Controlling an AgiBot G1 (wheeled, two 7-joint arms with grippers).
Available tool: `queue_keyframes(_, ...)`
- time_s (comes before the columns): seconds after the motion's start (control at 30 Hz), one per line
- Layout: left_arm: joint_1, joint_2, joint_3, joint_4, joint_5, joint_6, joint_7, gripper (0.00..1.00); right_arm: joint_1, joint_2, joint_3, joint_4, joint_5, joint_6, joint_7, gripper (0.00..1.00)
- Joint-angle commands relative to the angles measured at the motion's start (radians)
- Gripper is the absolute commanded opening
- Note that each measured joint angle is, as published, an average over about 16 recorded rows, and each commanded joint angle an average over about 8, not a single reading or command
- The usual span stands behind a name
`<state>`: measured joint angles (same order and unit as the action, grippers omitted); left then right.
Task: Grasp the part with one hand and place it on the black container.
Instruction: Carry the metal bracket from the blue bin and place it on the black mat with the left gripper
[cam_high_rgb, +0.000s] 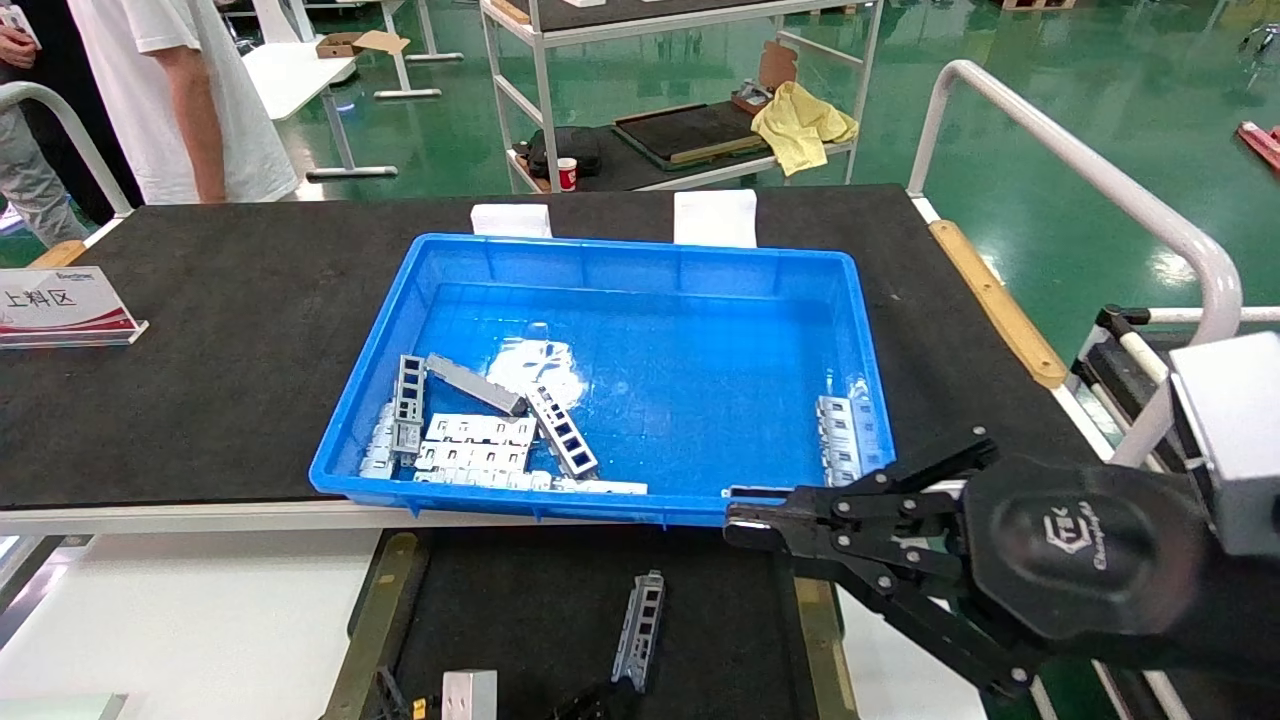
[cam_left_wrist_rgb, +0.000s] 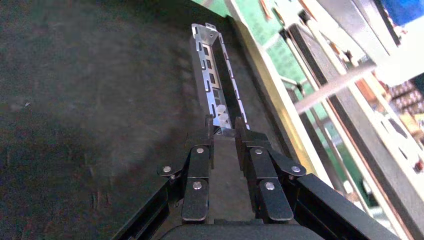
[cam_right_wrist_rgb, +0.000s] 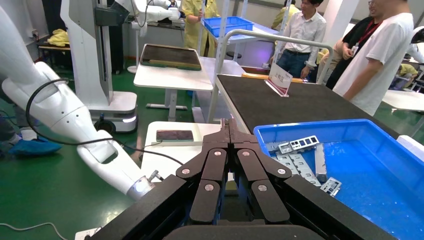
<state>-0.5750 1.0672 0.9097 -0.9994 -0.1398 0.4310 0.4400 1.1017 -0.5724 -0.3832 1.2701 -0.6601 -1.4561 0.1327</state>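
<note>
Black tabletop with blue bin (cam_high_rgb: 640, 262), left pincer (cam_left_wrist_rgb: 224, 131) clamped on part (cam_left_wrist_rgb: 212, 75) lying on black container (cam_left_wrist_rgb: 100, 100), right pincer (cam_high_rgb: 745, 525) closed, empty, by bin's near rim.

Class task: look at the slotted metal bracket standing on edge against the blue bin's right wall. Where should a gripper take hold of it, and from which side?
Grip the bracket near the middle of its length, coming straight down from above. It stands on edge against the blue bin wall, so its upper edge is the most exposed; the wall blocks a sideways approach. The closed right gripper hovers nearest, probably suiting it best.
</note>
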Motion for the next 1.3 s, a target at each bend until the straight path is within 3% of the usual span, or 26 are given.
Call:
queue_keyframes(0.03,0.01,0.02,-0.02,0.009,-0.013,-0.015,0.013,0.0,0.0,0.0,0.0,0.0,0.0,0.0,0.0,0.0)
queue_keyframes(0.67,0.035,0.105,-0.085,0.057,-0.035,-0.07,0.079,0.02,0.0,0.0,0.0,0.0,0.0,0.0,0.0,0.01)
queue_keyframes(0.7,0.035,0.107,-0.086,0.06,-0.035,-0.071,0.081,0.07,0.0,0.0,0.0,0.0,0.0,0.0,0.0,0.04)
queue_keyframes(0.9,0.038,0.116,-0.086,0.074,-0.036,-0.071,0.083,0.8,0.0,0.0,0.0,0.0,0.0,0.0,0.0,0.79)
queue_keyframes(0.97,0.038,0.117,-0.086,0.075,-0.036,-0.071,0.082,0.98,0.0,0.0,0.0,0.0,0.0,0.0,0.0,1.0)
queue_keyframes(1.3,0.04,0.116,-0.085,0.068,-0.035,-0.06,0.082,1.0,0.0,0.0,0.0,0.0,0.0,0.0,0.0,1.0)
